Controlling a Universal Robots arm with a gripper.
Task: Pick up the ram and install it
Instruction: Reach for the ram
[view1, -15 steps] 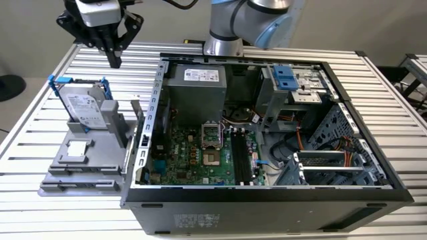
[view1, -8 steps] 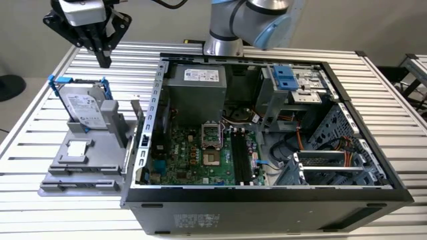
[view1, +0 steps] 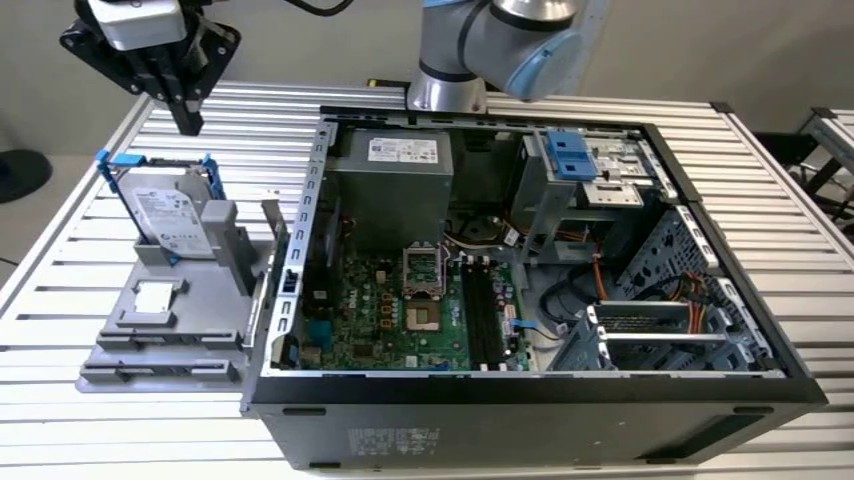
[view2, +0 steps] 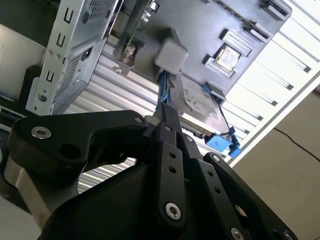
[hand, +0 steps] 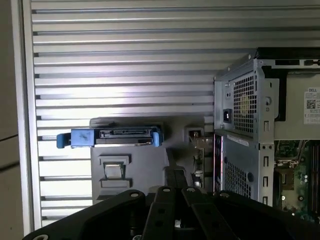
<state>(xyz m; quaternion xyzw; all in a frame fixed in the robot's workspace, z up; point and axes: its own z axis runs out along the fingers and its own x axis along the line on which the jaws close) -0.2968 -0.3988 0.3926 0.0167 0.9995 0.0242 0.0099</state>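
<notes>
Overall, items were read from the exterior view's left to its right.

1. Table (view1: 54, 300): a slatted metal top that carried everything below.
2. Gripper (view1: 188, 124): raised above the far part of the table, pointing down, its fingers drawn together with nothing between them. In the second wrist view the tips likewise met at a point.
3. Hard drive (view1: 163, 215): silver, in a blue frame, standing on edge in a grey fixture (view1: 160, 345), just below the gripper in the exterior view. It was not the task's part.
4. Ram (view1: 271, 252): judged to be the thin strip in the long low holders at the fixture's near end, apart from the gripper. Its colour could not be made out.
   - Direction: the ram lay nearly straight below the gripper in the exterior view and nearer the camera, beyond the hard drive.
   - Long axis: it ran across the near end of the fixture, from left to right in the exterior view. In the first wrist view an expansion card showed edge-on between the fixture and the case.
5. Case (view1: 300, 230): open, its wall just beside the expansion card.
6. Slots (view1: 478, 310): long, black, on the motherboard (view1: 367, 320), roughly at right angles to the ram. Installation was judged not yet begun.
7. Arm (view1: 514, 40): its base stood behind the case.
</notes>
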